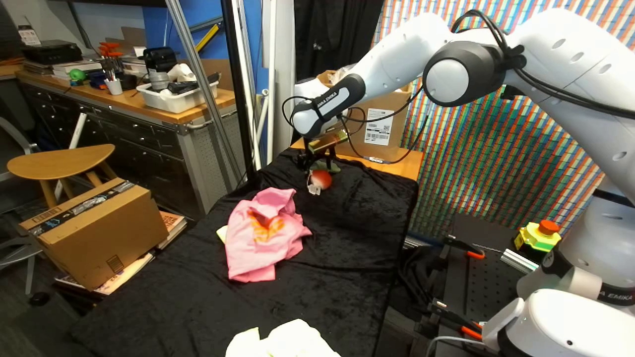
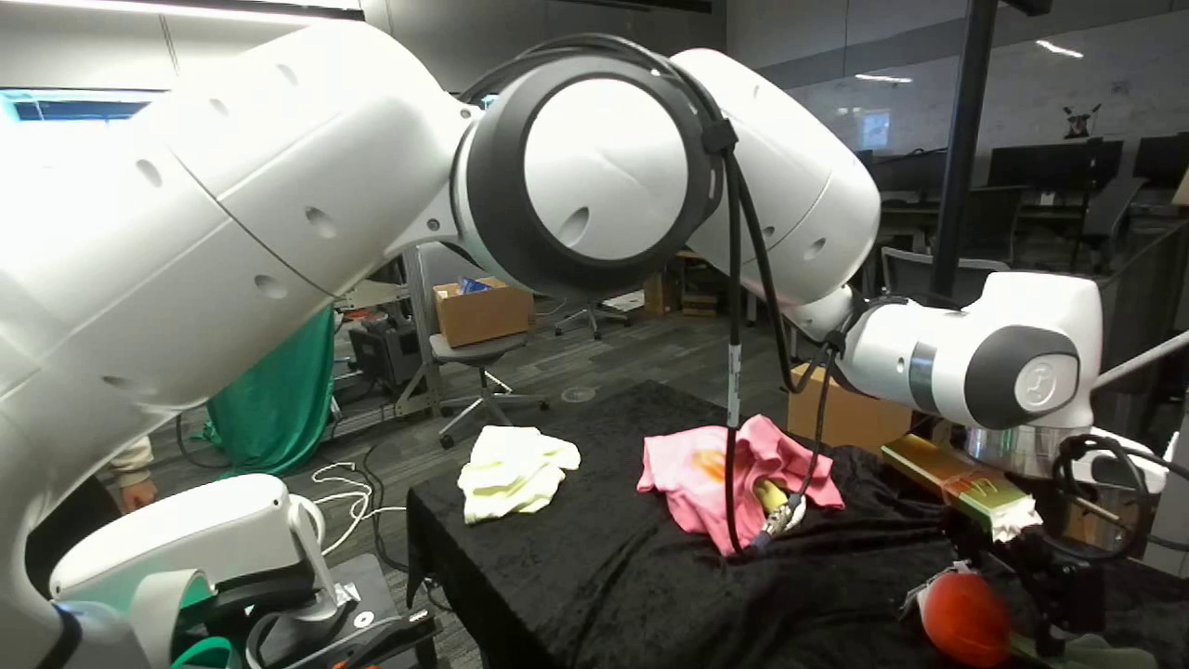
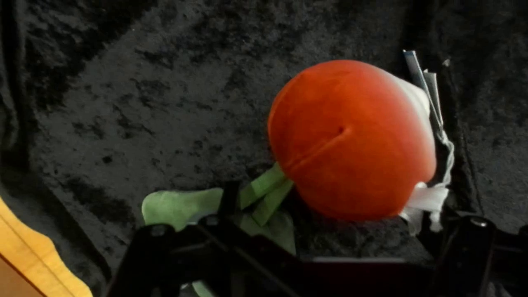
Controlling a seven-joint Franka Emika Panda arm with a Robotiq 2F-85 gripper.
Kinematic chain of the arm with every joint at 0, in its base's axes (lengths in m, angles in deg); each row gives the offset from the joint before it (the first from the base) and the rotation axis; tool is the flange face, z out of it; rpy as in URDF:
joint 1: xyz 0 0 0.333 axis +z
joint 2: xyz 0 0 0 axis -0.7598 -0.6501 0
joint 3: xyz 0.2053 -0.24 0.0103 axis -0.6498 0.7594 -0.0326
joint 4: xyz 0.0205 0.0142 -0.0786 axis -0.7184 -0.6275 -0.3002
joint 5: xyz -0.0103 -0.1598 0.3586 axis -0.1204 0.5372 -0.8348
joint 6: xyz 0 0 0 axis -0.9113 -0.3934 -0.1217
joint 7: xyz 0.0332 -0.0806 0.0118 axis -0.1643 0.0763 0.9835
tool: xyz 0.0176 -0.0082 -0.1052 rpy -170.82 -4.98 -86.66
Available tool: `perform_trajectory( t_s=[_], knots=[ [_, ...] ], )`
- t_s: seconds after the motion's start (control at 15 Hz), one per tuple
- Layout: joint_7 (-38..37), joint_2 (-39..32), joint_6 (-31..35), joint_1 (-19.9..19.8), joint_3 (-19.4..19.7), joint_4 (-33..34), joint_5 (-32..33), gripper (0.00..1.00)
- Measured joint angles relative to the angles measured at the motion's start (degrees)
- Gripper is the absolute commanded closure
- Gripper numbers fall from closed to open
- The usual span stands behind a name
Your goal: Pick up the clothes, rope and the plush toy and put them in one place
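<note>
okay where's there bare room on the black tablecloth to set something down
Bare spots: between the pink cloth and the pale cloth, seen in both exterior views, and from the pink cloth across to the table edge on the robot's side. It's crowded around the plush toy, with the claw right beside it.

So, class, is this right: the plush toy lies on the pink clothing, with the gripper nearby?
Not on the pink clothing: both exterior views show the plush toy apart from it, on the black cloth, with the gripper nearby.
</note>
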Motion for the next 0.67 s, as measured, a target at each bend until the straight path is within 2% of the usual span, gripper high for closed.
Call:
perform_trajectory(
  t_s=[0.67],
  knots=[
    [-1.2,0.0,-6.0,-0.1,-0.8,0.2,-2.7,0.0]
  ],
)
